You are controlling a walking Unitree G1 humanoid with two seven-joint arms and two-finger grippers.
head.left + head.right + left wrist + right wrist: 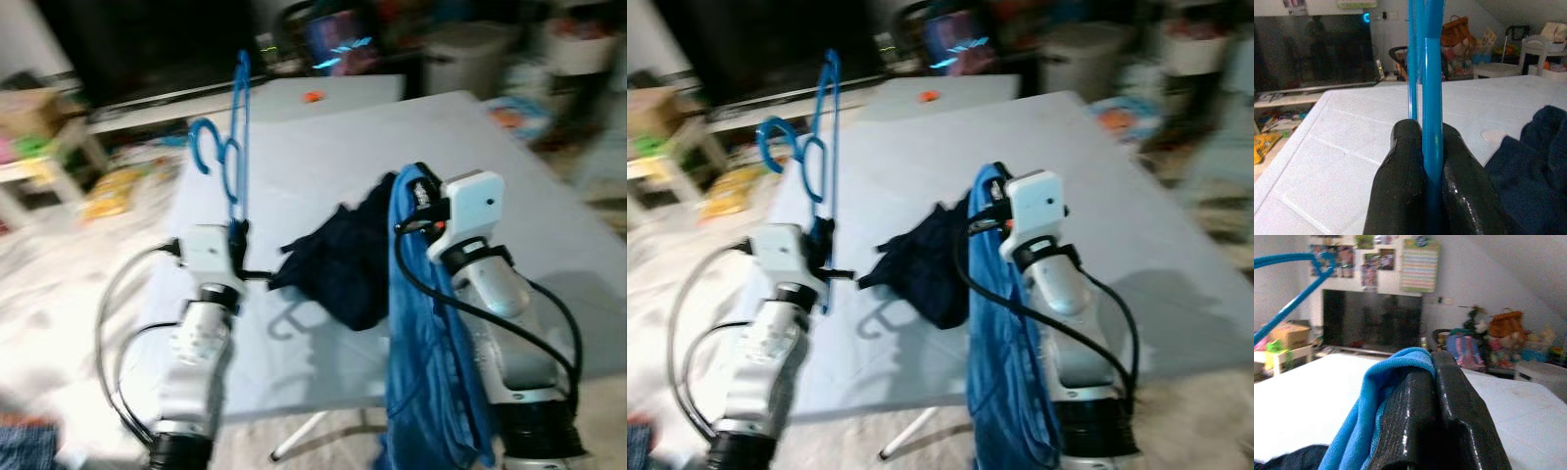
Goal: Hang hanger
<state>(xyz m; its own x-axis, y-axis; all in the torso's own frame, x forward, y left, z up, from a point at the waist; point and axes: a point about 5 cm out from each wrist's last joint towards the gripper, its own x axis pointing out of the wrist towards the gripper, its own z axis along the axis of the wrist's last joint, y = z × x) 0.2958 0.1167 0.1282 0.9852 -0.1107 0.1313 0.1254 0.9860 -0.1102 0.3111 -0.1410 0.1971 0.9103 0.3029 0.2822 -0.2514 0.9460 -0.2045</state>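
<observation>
Both silver arms reach forward over the near edge of the table. The left gripper has its fingers clamped on the blue hanger, held upright. The right gripper, raised higher, pinches blue cloth.

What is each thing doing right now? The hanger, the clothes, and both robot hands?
Blue hanger: held upright, clamped at its lower end.
Left gripper: shut on the blue hanger.
Blue cloth: draped over the right gripper, hanging down past the table edge.
Right gripper: shut on the blue cloth.
Dark navy garment: lying crumpled on the grey table.
</observation>
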